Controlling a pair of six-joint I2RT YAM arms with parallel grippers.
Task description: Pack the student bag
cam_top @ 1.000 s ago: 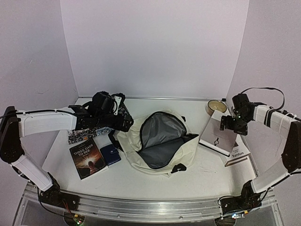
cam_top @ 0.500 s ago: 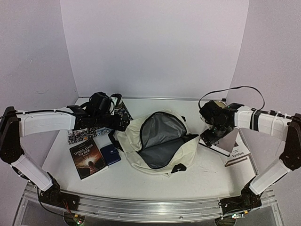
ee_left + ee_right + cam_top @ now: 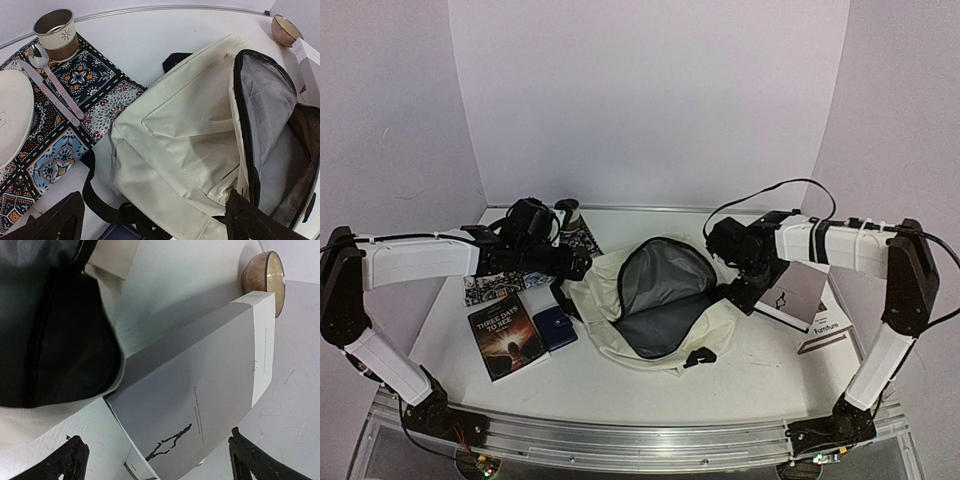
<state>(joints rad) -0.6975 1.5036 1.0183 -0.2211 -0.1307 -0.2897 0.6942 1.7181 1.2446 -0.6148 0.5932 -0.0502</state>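
1. Bag [image 3: 605, 320] is lying unzipped in the middle of the desk [image 3: 750, 375], its mouth gaping upward and the grey lining showing. Nothing is showing inside as far as the views reach.
2. Left fingers [image 3: 60, 225] are hanging spread and empty over the bag's cream flank, near the mat [image 3: 75, 85].
3. Right fingers [image 3: 72, 462] are hovering spread and empty above the spot where the bag's rim is sitting just beside the book [image 3: 200, 390].
4. Packing seems to be only starting: both arms are lining up and no item is gripped.
5. The next move is probably calling for one set of fingers to pinch the floppy rim and hold it open. The other set would be taking the flat book by an edge and sliding it in.
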